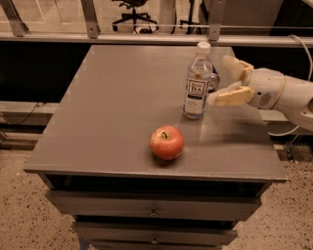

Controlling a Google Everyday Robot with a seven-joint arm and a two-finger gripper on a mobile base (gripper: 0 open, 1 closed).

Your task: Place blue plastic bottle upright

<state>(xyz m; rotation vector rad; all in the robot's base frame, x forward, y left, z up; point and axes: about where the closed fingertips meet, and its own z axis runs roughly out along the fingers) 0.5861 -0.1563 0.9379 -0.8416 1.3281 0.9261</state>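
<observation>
So the blue plastic bottle (197, 83) is standing upright on the table (122, 97), white cap on top, white label with dark print facing the camera. It sits in the right half of the table, roughly midway between the far edge and the near edge and a bit in from the right edge.

The pincer (219, 80) comes in from over the right edge and hangs just beside the bottle on its right. It's spread wide: one of the cream-colored fingers (230, 96) points at the lower half of the bottle, and the other angles up toward the far edge. The tip of the lower one is right next to the bottle's side, and I honestly can't tell if it's touching. The bottle is at the fingertips rather than between them.

There's a red apple (167, 142) closer to the near edge, left of the bottle and well apart from it. Something dark and rounded (214, 74) peeks out behind the bottle, mostly hidden, so I can't say what it is.

The table has drawers (154, 211) under its near edge. Behind the far edge is a metal railing (146, 38), with an office chair (134, 14) beyond it.
</observation>
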